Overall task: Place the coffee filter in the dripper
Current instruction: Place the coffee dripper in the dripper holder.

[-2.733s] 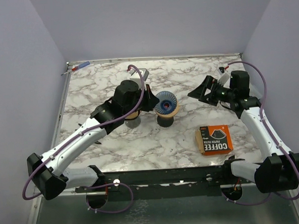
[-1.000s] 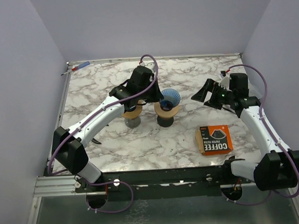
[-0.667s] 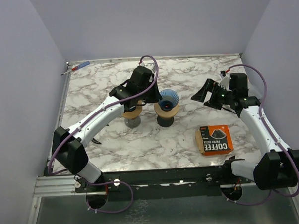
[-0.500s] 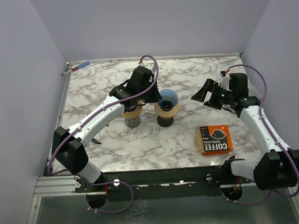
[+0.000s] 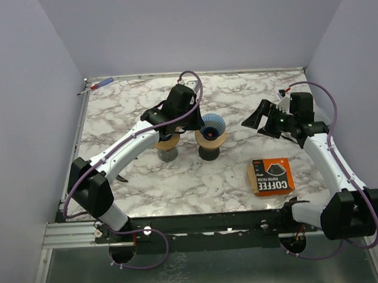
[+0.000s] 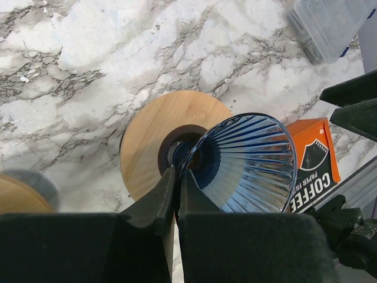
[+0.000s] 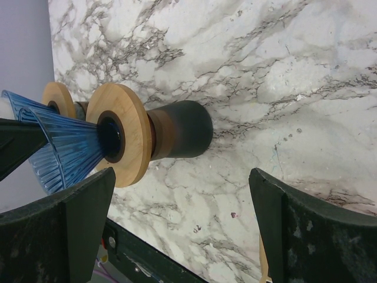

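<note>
Blue ribbed coffee filter (image 6: 247, 165) pinched at its near rim by left gripper (image 6: 178, 177), tip at centre hole of wooden dripper (image 6: 147, 135), axis leaning off upright; right gripper (image 7: 181, 174) spread wide, well apart.

White arms (image 5: 123, 150), black joints (image 5: 94, 194), purple cables (image 5: 188, 71).

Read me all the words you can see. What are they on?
"COFFEE": big letters on the orange box.
"PAPER FILTER": smaller, just above it, same box.
Other print on the box: too small to read.
The blue dripper has no writing.
</note>
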### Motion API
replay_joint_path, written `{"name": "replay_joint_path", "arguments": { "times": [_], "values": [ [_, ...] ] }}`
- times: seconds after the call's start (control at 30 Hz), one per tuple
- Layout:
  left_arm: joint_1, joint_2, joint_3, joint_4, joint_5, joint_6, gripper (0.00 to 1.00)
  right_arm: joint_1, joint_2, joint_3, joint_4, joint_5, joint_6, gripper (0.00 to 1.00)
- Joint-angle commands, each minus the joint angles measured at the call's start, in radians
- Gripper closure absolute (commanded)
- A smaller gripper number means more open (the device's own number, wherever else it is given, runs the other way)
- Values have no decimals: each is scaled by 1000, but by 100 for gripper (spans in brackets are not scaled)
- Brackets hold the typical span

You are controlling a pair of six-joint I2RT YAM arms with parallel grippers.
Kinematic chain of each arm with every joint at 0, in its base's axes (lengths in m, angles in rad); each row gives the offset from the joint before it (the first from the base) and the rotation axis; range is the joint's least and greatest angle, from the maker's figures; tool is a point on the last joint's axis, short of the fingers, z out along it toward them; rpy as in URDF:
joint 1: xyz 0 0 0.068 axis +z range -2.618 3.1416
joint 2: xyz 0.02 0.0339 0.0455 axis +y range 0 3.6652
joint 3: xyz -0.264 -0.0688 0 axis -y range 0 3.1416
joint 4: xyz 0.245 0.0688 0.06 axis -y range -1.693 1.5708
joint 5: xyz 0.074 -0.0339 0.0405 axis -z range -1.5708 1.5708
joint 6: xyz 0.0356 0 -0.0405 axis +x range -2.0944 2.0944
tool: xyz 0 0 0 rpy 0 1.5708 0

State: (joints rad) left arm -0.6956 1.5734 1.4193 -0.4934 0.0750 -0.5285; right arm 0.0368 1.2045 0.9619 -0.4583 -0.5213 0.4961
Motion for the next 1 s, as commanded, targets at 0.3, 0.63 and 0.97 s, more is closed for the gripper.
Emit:
{"name": "replay_joint_path", "arguments": {
  "times": [0.3,0.63,0.97],
  "values": [
    [2,0,37,49,40,30,54,-12,2,-8,19,-49,6,0],
    [5,-35,51,49,3,28,31,-12,-30,-20,67,-117,13,0],
    [9,-15,57,49,32,56,40,-12,-14,-36,127,-204,36,1]
  ]
}}
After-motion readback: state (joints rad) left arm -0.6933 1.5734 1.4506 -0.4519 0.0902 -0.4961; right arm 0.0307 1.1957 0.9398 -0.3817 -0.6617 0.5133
